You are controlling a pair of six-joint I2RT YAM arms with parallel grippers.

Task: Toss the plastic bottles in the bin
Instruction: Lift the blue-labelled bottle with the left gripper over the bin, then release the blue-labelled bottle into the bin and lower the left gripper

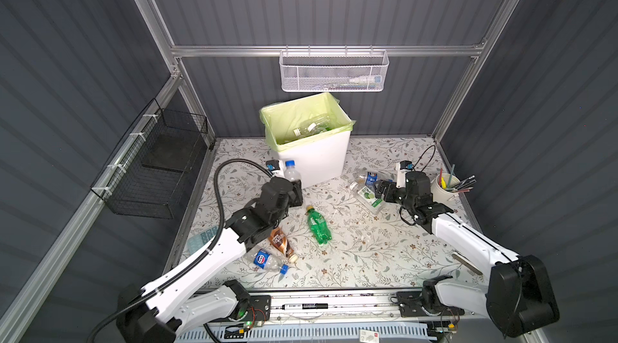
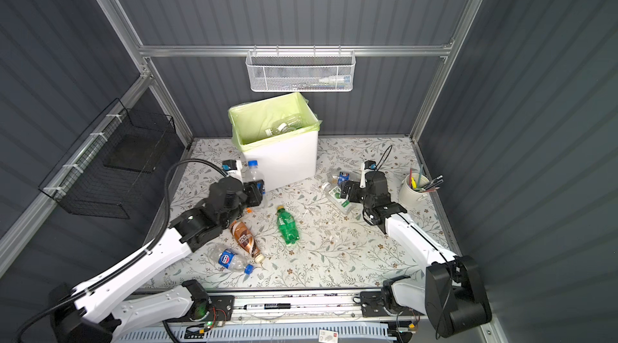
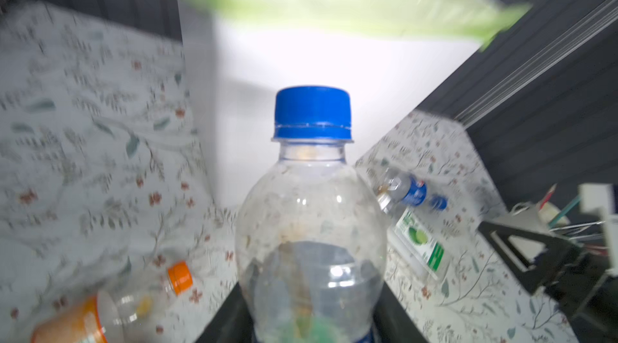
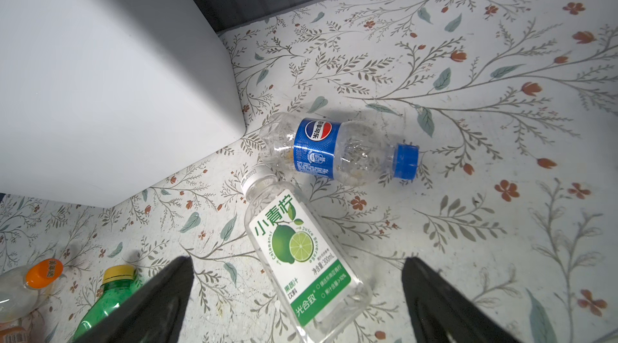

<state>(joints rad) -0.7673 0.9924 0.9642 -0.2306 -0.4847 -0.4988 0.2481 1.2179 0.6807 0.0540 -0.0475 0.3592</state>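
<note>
My left gripper (image 1: 296,191) (image 3: 311,319) is shut on a clear plastic bottle with a blue cap (image 1: 292,172) (image 3: 312,211). It holds the bottle upright just in front of the white bin (image 1: 314,160) (image 3: 334,67) with the yellow-green liner. Clear bottles (image 1: 311,127) lie inside the bin. My right gripper (image 1: 379,191) (image 4: 297,261) stands open, its fingers well above the table and short of a lime-label bottle (image 1: 368,197) (image 4: 301,257) lying on the table. A blue-label bottle (image 4: 337,152) lies just beyond it. On the table also lie a green bottle (image 1: 319,226), a brown one (image 1: 282,244) and another blue-label one (image 1: 266,261).
An orange-capped bottle (image 3: 100,311) lies under my left arm. A white cup of pens (image 1: 444,186) stands at the right edge behind my right arm. A white mesh basket (image 1: 334,72) hangs above the bin, and a black wire basket (image 1: 157,171) hangs on the left wall.
</note>
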